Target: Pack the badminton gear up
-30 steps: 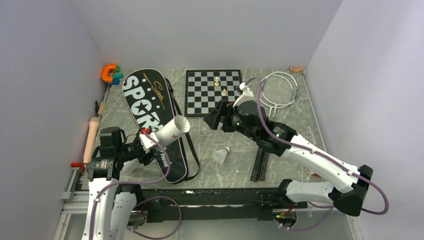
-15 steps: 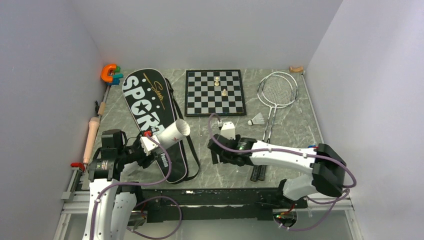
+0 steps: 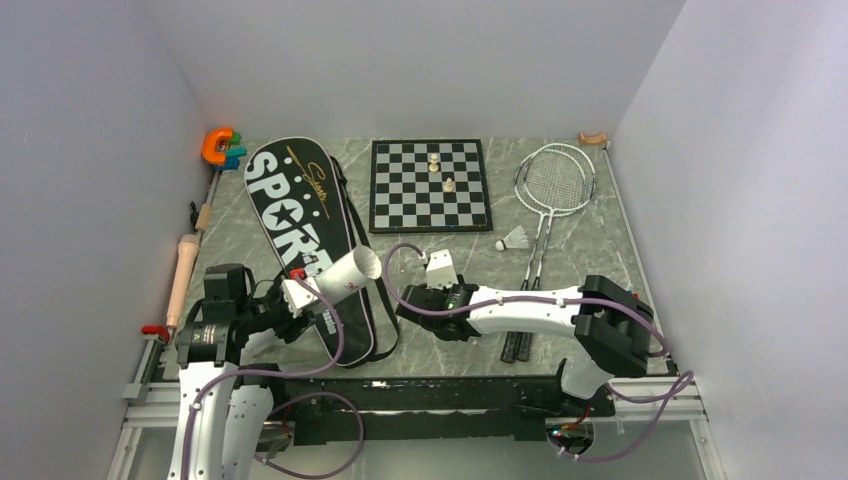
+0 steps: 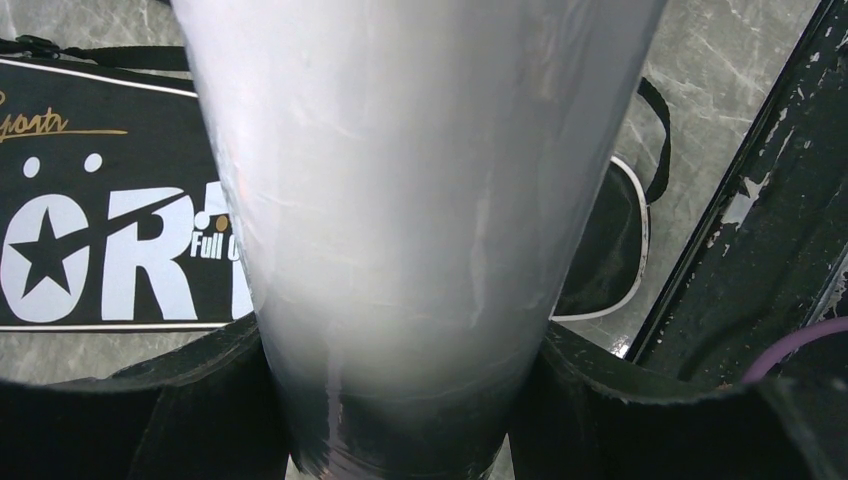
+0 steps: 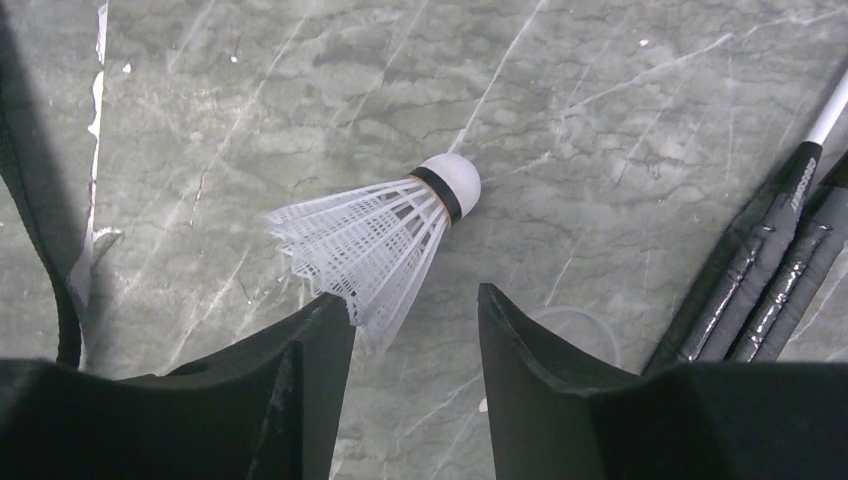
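Left jaws clamped on the base of the long white tube [image 4: 400,200]. The tube slants up over the black racket-shaped bag lettered SPORT [image 3: 290,210].

Right jaws half open, low over the grey marbled bench [image 5: 600,120]. A small white feathered shuttlecock [image 5: 375,235] lies on its side just ahead of them, skirt edge at one fingertip, cork pointing away.

The black handles of the two silver-headed rackets [image 5: 765,275] lie alongside. Farther back, a second white shuttlecock [image 3: 515,238] lies by their shafts.

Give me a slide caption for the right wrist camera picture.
Open right gripper at the skirt of a white feathered shuttlecock on the grey marbled table, two black racket handles nearby.
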Action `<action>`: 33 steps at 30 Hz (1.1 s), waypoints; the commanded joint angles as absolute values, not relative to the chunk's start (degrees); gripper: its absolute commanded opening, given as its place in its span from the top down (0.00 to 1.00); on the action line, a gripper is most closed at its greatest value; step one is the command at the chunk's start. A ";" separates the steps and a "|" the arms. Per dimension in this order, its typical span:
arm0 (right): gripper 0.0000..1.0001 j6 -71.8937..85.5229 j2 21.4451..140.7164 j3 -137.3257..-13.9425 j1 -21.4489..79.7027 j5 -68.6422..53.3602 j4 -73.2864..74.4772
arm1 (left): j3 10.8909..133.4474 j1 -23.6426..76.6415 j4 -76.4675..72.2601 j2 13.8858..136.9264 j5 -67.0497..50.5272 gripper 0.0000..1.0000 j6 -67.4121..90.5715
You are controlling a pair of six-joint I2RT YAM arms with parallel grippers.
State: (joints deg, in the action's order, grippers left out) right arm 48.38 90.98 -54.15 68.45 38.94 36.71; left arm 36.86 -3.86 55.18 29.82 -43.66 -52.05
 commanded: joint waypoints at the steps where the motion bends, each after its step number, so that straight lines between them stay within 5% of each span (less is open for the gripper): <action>1: 0.51 49.69 91.57 -55.54 68.64 43.92 35.23 | 37.29 -3.64 54.49 28.74 -45.19 0.38 -53.53; 14: 1.00 47.34 79.39 -50.08 67.53 40.79 30.81 | 38.50 -3.67 60.80 28.61 -47.17 0.36 -61.05; 22: 1.00 42.21 62.41 -50.48 62.91 28.78 32.13 | 37.25 -3.67 59.39 28.92 -47.21 0.36 -63.53; 28: 1.00 34.10 49.20 -49.46 51.19 -2.85 27.67 | 36.63 -3.63 60.08 28.22 -49.42 0.36 -67.32; 33: 1.00 31.60 46.53 -52.07 49.59 -15.04 27.36 | 36.91 -3.69 60.99 29.11 -50.91 0.36 -69.40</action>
State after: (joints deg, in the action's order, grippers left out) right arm 35.99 47.24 -49.71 49.91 2.20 29.69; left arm 36.38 -3.81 60.95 28.71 -46.13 -65.43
